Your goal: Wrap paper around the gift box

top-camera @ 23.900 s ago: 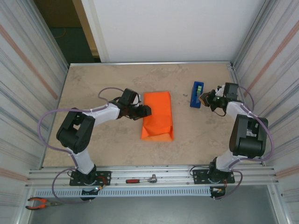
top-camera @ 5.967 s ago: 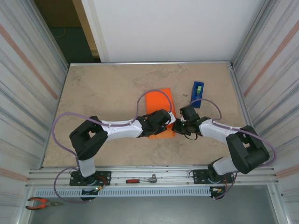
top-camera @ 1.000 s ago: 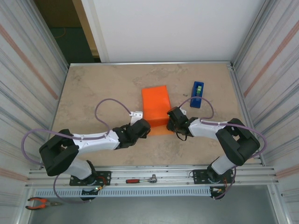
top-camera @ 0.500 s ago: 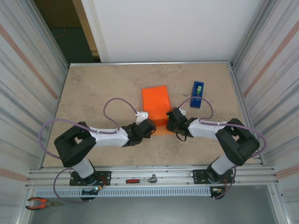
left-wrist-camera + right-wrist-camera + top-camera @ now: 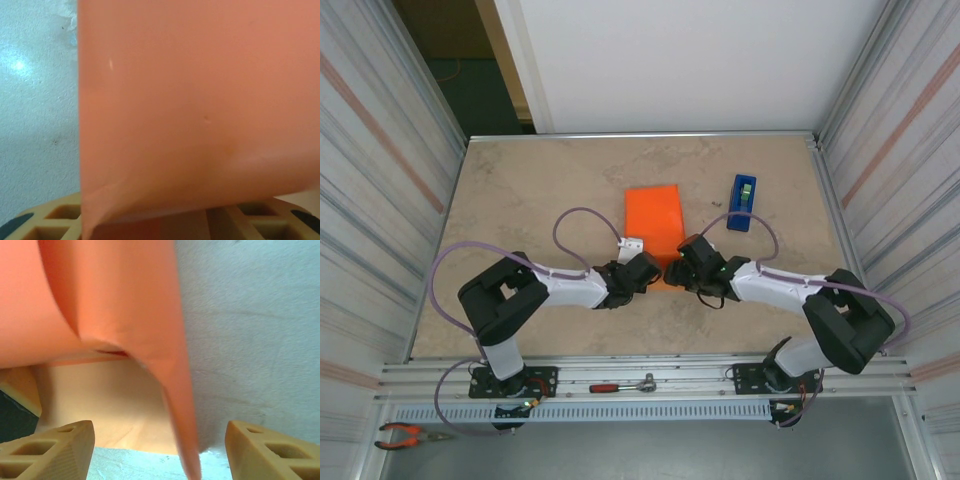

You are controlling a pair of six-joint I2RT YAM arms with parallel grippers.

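1. Desk [image 5: 520, 200]. This beige surface carries all the work items. The work sits at its centre, where both arms can reach it.

2. Left arm [image 5: 570, 285] and right arm [image 5: 780, 285]. Both reach inward and meet at the near end of the paper [image 5: 653, 215], one from each side. Judged reason: this end is not yet closed. Folding it calls for one side to be steadied while the other is tucked.

3. Paper. It lies mid-desk, folded into a box-shaped parcel with its long axis running away from the arms. The top face is smooth. At the near end a loose flap [image 5: 170, 365] spreads toward the desk.

4. Tape dispenser [image 5: 742, 202]. It is blue and stands to the right of the parcel's far end, apart from it. Judged reason: from there the right arm can fetch tape without crossing the work.

5. Right jaws. They are wide open, with the fingertips [image 5: 65, 447] well apart. The flap's edge hangs between them and touches neither, so nothing is held. Judged purpose: to straddle the flap ready for a pinch.

6. Left jaws. They sit at the parcel's near left corner. In the left wrist view the paper lies across the finger [image 5: 45, 222] and covers the gap. It cannot be told whether they are closed on the sheet or only lie against it. Judged purpose: to steady that side.
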